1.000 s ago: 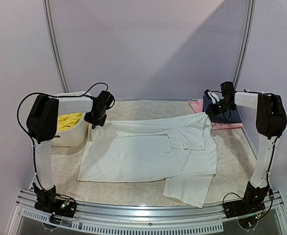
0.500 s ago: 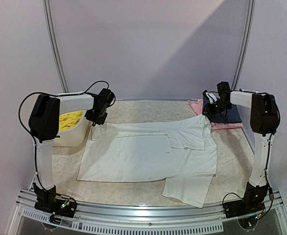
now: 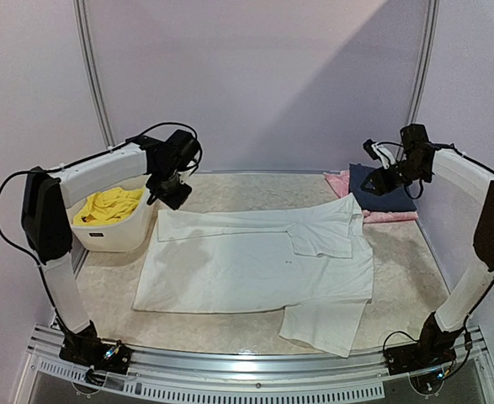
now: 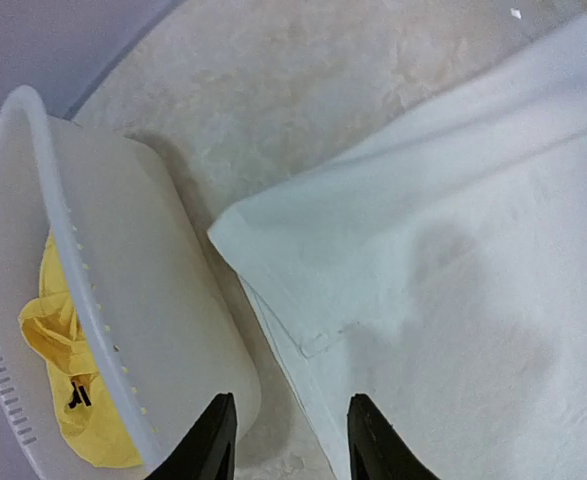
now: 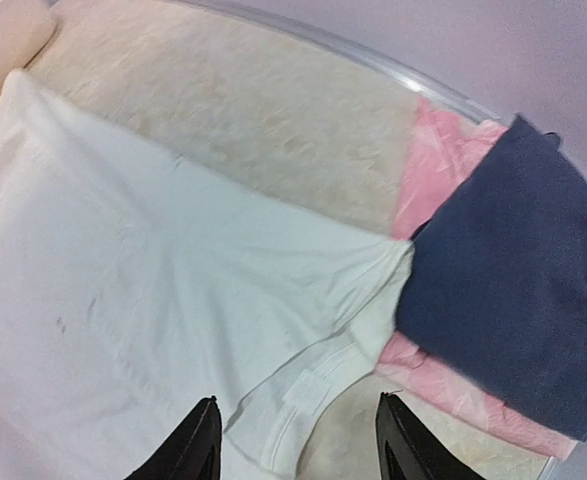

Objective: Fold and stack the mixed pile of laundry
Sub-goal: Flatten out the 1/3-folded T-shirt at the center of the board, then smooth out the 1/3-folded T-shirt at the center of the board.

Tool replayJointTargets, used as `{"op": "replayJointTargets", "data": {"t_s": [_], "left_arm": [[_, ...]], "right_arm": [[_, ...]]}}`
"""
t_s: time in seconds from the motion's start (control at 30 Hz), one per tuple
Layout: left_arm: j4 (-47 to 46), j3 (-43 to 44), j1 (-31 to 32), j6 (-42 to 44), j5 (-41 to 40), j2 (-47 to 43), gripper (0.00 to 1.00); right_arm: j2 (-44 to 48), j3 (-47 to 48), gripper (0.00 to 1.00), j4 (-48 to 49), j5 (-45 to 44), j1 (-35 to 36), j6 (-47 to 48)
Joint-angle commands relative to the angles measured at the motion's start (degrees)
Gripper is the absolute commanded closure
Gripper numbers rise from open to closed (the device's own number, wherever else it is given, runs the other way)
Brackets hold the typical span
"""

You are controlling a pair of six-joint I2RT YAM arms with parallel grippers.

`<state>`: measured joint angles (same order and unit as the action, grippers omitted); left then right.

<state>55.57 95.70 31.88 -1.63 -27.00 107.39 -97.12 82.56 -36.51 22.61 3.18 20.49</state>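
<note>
The left hand [image 4: 285, 440] hangs above the counter [image 4: 303, 90], over the gap between the basket [image 4: 163, 330] and the far left corner of the T-shirt [image 4: 453, 300]. The basket stands to this hand's left, with the shorts [image 4: 58, 340] lying in it. The T-shirt spreads out to its right, flat on the counter.

The right hand [image 5: 298, 440] hangs above the T-shirt's far right edge. To this hand's right lie two folded garments, the upper one [image 5: 503, 270] on the lower one [image 5: 433, 170], and the shirt's corner touches them.
</note>
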Motion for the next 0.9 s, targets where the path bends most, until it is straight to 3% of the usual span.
{"op": "replayJointTargets", "data": {"t_s": [0.0, 0.13, 0.27, 0.63, 0.87], "left_arm": [[5.2, -3.9, -1.5, 8.3, 6.2, 1.7, 0.62], [8.9, -0.2, -1.8, 12.8, 3.4, 6.7, 0.63], [9.5, 0.5, -1.9, 16.5, 1.4, 11.2, 0.62], [9.3, 1.2, -3.2, 19.0, -1.9, 17.0, 0.69], [9.6, 0.5, -3.4, 18.7, 3.2, 17.1, 0.70]], "right_arm": [[2.1, -9.0, 0.48, -11.2, 7.5, 2.2, 11.6], [5.8, -18.2, 0.48, -13.7, 5.6, 5.9, 19.7], [8.8, -23.6, 0.48, -12.6, 2.7, 6.5, 21.9], [9.2, -27.7, 0.48, -11.6, 3.1, 6.8, 21.7], [9.2, -26.8, 0.47, -11.7, 4.5, 6.8, 21.3]]}}
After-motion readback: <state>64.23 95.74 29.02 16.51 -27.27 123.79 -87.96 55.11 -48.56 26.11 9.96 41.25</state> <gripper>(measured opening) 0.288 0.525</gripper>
